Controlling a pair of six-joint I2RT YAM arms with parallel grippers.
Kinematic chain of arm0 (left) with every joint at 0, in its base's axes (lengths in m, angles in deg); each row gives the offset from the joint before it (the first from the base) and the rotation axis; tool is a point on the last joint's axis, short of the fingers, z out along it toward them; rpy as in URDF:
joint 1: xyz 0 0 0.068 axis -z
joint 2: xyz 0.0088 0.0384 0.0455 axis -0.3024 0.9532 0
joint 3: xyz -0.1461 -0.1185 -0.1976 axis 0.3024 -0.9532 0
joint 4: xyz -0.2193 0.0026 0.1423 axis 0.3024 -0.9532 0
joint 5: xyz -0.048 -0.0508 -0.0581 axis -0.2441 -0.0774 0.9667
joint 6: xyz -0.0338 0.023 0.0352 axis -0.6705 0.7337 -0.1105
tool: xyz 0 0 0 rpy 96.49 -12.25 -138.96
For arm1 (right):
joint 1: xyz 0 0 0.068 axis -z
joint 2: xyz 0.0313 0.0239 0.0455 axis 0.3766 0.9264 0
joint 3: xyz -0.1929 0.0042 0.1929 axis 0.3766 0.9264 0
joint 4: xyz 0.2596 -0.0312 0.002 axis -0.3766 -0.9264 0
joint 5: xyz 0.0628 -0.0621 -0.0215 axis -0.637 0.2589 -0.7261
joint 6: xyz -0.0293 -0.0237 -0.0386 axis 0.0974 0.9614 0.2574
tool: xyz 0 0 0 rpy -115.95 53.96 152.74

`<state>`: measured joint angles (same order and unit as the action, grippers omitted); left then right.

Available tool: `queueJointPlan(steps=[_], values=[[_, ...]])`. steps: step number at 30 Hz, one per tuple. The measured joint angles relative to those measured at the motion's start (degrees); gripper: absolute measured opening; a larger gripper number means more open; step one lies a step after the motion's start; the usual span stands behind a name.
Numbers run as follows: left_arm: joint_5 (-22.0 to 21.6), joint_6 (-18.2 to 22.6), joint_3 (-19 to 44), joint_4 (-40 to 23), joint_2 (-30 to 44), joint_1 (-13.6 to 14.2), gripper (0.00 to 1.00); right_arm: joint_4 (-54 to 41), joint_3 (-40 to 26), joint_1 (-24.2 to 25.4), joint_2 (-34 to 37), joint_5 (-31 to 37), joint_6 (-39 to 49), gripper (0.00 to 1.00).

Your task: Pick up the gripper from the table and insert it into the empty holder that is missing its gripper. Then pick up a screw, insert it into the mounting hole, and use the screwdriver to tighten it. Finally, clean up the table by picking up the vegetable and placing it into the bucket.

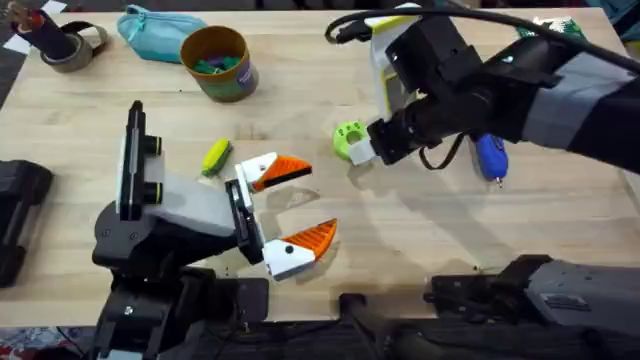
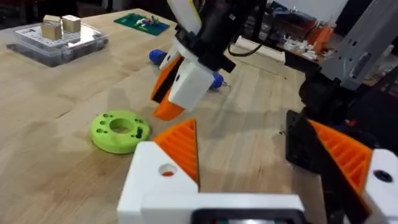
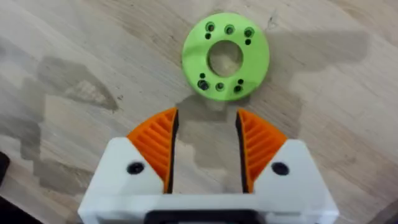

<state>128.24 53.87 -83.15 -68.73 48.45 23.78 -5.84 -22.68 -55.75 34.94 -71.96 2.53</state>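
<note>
The lime-green gripper disc (image 1: pixel 349 137) lies flat on the table, also seen in the left wrist view (image 2: pixel 120 130) and the right wrist view (image 3: pixel 226 56). My right gripper (image 1: pixel 366 150) hovers just beside it, open, with the disc a little beyond its orange fingertips (image 3: pixel 207 134). My left gripper (image 1: pixel 292 208) stands open and empty near the table's front (image 2: pixel 261 155). The corn vegetable (image 1: pixel 215 157) lies left of it. The yellow bucket (image 1: pixel 218 62) stands at the back left. The blue screwdriver (image 1: pixel 490 157) lies under the right arm. I cannot make out the holder or a screw.
A teal pouch (image 1: pixel 155 30) and a tape roll (image 1: pixel 70 45) sit at the back left. A clear box with small blocks (image 2: pixel 59 37) and a green board (image 2: pixel 144 22) are at the far right side of the table.
</note>
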Motion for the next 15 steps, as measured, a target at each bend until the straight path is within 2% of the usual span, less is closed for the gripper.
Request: queueJointPlan(steps=[9,15], values=[[0.0,0.0,0.0,0.0,0.0,0.0,0.992,-2.0,3.1,-1.1,-2.1,0.0,-0.9,0.532],[0.0,0.0,0.0,0.0,0.0,0.0,0.992,-2.5,4.5,-1.6,-6.9,1.2,-1.5,0.532]])
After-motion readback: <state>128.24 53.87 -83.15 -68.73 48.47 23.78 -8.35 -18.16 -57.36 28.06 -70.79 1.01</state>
